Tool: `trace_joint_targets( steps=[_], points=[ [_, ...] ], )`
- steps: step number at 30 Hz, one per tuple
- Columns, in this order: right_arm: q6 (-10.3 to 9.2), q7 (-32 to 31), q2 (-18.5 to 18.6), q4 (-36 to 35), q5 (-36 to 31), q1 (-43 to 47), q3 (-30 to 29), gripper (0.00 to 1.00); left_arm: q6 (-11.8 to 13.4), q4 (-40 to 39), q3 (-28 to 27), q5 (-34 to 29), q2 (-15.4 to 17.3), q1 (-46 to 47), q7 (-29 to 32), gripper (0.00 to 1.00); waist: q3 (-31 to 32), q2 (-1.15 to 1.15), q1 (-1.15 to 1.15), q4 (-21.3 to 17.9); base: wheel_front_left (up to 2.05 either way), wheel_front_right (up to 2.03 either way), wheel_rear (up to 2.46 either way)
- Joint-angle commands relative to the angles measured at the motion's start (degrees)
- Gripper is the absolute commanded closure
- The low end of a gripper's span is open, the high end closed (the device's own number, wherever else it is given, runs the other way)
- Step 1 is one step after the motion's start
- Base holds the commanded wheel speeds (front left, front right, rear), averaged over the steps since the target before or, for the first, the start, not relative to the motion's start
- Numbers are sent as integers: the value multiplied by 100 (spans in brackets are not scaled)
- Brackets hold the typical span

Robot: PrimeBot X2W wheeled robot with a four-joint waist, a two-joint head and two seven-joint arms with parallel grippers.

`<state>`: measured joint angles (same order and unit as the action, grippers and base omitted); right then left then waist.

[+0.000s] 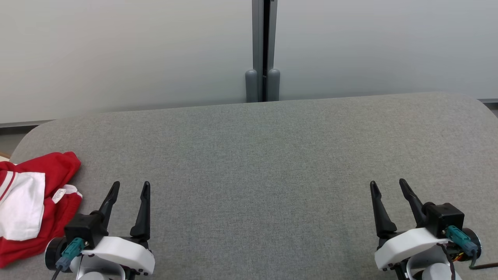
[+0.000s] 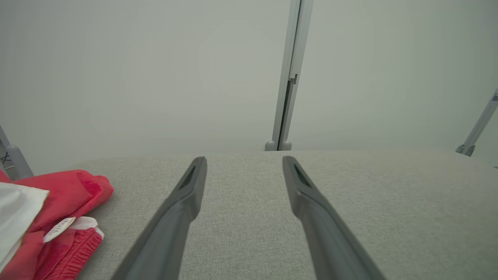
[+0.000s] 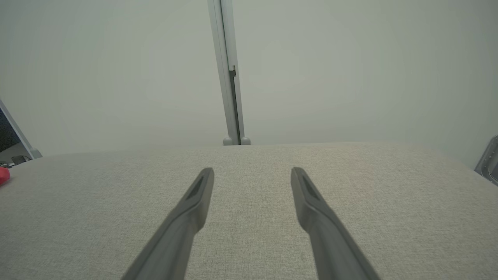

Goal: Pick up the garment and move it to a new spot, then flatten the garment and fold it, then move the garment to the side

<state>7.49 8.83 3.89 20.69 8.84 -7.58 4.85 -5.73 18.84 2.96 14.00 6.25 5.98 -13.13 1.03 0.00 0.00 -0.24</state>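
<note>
A crumpled red and white garment (image 1: 35,202) lies at the table's left edge, partly cut off by the head view's left border. It reappears in the left wrist view's lower left corner as the garment (image 2: 50,221), with a small white label showing. Just right of it, my left gripper (image 1: 131,184) stands open with nothing between its fingers. Far across the table at the lower right, my right gripper (image 1: 388,182) is open and holds nothing. A sliver of the red garment (image 3: 3,175) shows at the right wrist view's left edge.
The grey fabric-covered table (image 1: 256,163) has rounded far corners and stretches between both grippers. Behind it stand pale wall panels joined by a grey vertical post (image 1: 263,50) at the middle.
</note>
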Motion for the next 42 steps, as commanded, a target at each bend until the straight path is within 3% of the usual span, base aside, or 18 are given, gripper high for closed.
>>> trace_joint_targets(
  steps=[1, 17, 29, 36, 42],
  points=[
    [0, 68, 3, 1, -101, -33, 20, 0, -4, 21, -30, -119, 5, -15, -50, 0, 3, 0, 0, -2, 0, 0, 0],
    [0, 202, -62, 70, -249, -35, 39, 0, -43, 290, -109, -675, -58, 61, -212, 0, 71, 0, 0, -21, 0, 0, 0],
    [0, 176, -74, 108, -183, -36, 32, 0, -67, 357, -132, -683, -110, 119, -213, 0, 85, 0, 0, 48, 0, 0, 0],
    [0, 146, -66, -70, -271, -41, 31, 0, -59, 345, -171, -678, -126, 212, -214, 0, 38, 0, 0, 368, 0, 0, 0],
    [0, 68, -63, -317, -289, 3, 74, 0, -50, 355, -269, -622, -124, 338, -213, 0, -13, 0, 0, 947, 0, 0, 0]
  ],
)
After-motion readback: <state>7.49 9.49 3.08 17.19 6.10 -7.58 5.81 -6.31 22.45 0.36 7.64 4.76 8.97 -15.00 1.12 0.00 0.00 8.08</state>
